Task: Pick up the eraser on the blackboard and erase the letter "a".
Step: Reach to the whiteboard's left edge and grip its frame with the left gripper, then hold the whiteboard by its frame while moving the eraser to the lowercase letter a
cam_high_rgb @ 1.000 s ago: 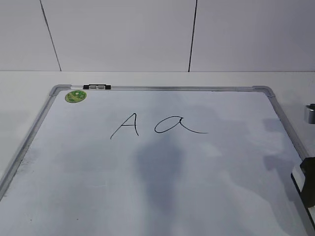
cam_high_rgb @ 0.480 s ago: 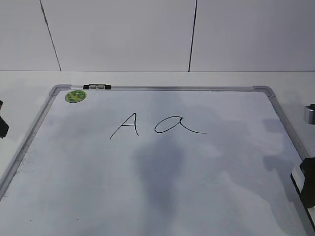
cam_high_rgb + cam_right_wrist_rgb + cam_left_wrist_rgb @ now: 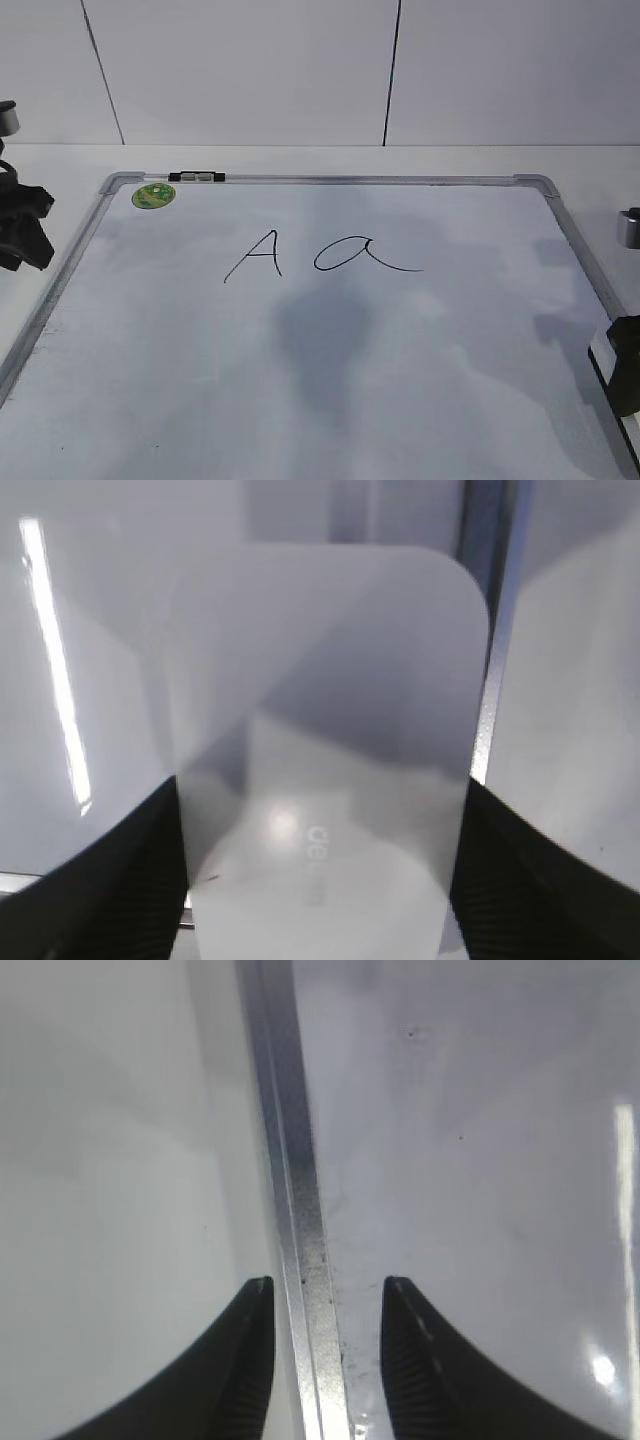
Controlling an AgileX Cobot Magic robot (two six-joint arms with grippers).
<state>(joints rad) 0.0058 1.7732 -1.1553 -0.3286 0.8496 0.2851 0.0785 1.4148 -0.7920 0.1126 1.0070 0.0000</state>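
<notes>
Right gripper (image 3: pixel 320 880) jaws wide, clamping eraser (image 3: pixel 325 730). Left gripper (image 3: pixel 325 1295) part-open, empty, straddling board frame (image 3: pixel 290 1160).

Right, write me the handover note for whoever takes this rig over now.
Right gripper: jaws set wide on either side of the eraser; I cannot tell if they grip it. It sits at the right frame of the blackboard.
Left gripper: open and empty, jaws straddling the board's left frame.
The letter "a" is intact, right of the capital "A".
Done: right arm is at the eraser.
Left: confirm the grasp, carry the eraser to the "a", wipe it and spare the "A".
</notes>
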